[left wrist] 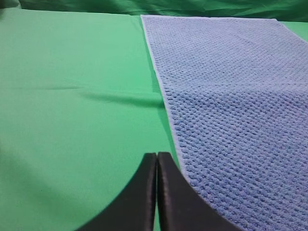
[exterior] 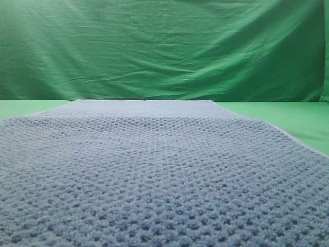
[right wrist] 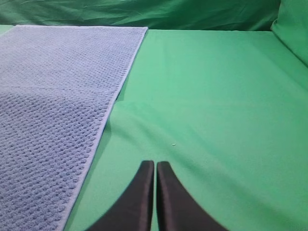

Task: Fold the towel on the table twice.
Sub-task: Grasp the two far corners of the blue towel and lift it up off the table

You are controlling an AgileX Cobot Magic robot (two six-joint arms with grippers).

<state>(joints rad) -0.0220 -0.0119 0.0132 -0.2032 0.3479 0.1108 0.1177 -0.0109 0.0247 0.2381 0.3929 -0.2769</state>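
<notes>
— Fingers first: how do yours stand?

— Both pairs are pressed together with nothing between them. On my left gripper (left wrist: 157, 159) the two black fingers (left wrist: 144, 192) meet along a thin seam, and the same goes for my right gripper (right wrist: 155, 166), whose fingers (right wrist: 168, 197) also meet tip to tip. Only the tapering tips show in each wrist view; everything behind them is cut off by the bottom edge.

— Where is the towel?

— The towel (exterior: 154, 175) lies spread flat on the table (exterior: 303, 121), unfolded, its waffle texture facing up. In the high view it fills nearly the whole lower part of the picture, and its near edge and near corners run out of view, so I cannot see where it ends toward me. Its far edge is visible, straight, just short of the wrinkled green backdrop (exterior: 164, 46).

— And your fingers relative to it?

— My left fingers hover beside the towel's left long edge (left wrist: 166, 110), their tips over bare green table (left wrist: 72, 120), the right finger overlapping the border in view. Whether they touch anything I cannot tell. My right fingers are over bare table (right wrist: 216, 106), near the towel's (right wrist: 53, 106) right long edge but apart from it.

— Anything else hard to read?

— A soft crease in the table covering (right wrist: 144, 108) runs out from the towel's right edge. Neither gripper appears in the high view.
</notes>
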